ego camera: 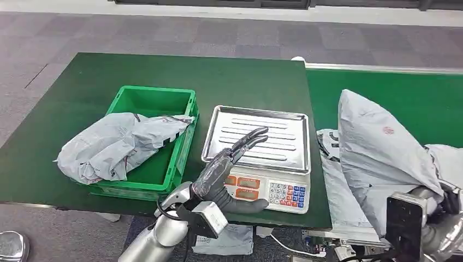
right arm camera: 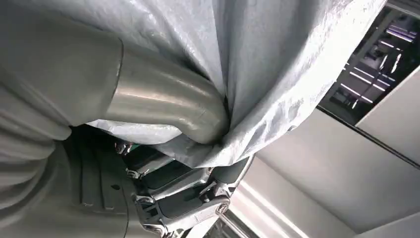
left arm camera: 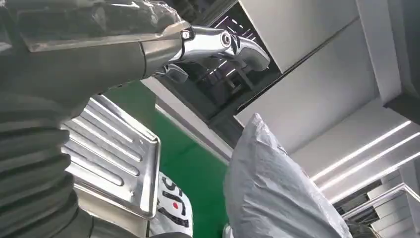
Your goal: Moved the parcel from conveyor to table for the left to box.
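Right side of the head view: the grey parcel (ego camera: pixel 371 147) stands nearly upright over the green conveyor (ego camera: pixel 415 93), long axis vertical, top leaning toward the upper left. The right hand (right arm camera: pixel 163 109) grasps its lower edge, fingers (right arm camera: pixel 188 203) clenched on the plastic. Lower centre: the left hand (ego camera: pixel 229 174), fingers released and empty, hovers above the scale (ego camera: pixel 262 158) on the counter (ego camera: pixel 65 109).

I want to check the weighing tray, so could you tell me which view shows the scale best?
The head view: the whole scale sits beside the green bin, tray and keypad visible, left hand over it. The left wrist view catches only its ribbed tray.
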Controlling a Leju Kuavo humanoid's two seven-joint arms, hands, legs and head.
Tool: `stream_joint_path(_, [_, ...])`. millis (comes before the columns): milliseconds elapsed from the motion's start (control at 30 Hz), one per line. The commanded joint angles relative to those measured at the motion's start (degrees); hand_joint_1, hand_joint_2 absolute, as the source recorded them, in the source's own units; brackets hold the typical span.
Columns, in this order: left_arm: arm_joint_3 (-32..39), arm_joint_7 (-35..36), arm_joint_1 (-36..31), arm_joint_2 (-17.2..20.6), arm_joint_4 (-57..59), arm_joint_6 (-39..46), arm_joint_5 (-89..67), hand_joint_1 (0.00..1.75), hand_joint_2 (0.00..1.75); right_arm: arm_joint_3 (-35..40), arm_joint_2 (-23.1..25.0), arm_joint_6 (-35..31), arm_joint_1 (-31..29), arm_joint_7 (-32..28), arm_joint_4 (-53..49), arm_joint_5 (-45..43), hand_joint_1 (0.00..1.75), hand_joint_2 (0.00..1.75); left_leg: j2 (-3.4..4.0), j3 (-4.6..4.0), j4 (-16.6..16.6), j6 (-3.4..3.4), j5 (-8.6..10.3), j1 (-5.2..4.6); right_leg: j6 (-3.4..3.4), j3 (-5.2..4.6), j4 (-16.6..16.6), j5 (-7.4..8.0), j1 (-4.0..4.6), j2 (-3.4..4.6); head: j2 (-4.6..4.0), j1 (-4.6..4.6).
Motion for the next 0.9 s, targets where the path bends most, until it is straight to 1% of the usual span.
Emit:
stream_joint_path(33, [-2.55,0.2,-1.9,1.07,2.81,-0.63,-0.26,0.0,1.75,-1.96,-0.12,-0.06,-2.26,-0.01,1.98,0.03,1.75,1.75,-0.02,0.16,-0.15,-0.01,0.04,0.07,-0.06,0.22,-0.23,0.06,0.09,-0.04,0.0,0.0])
stream_joint_path(67, [-2.56,0.2,-1.83,1.07,2.82,-0.62,-0.26,0.0,1.75,-1.96,-0.11,-0.07,-2.27,0.0,1.98,0.03,1.75,1.75,0.0,0.08,-0.07,-0.01,0.02,0.02,-0.03,0.1,-0.09,0.02,0.03,-0.01,0.0,0.0])
stream_joint_path(900, [-2.13,0.21,-1.48,1.19,2.9,-0.7,-0.23,0.0,1.75,-1.58,-0.43,-0.38,-2.07,-0.04,2.49,-0.26,1.75,1.75,0.03,0.13,-0.11,-0.01,0.02,0.05,-0.04,0.16,-0.16,0.05,0.05,0.01,0.0,0.0])
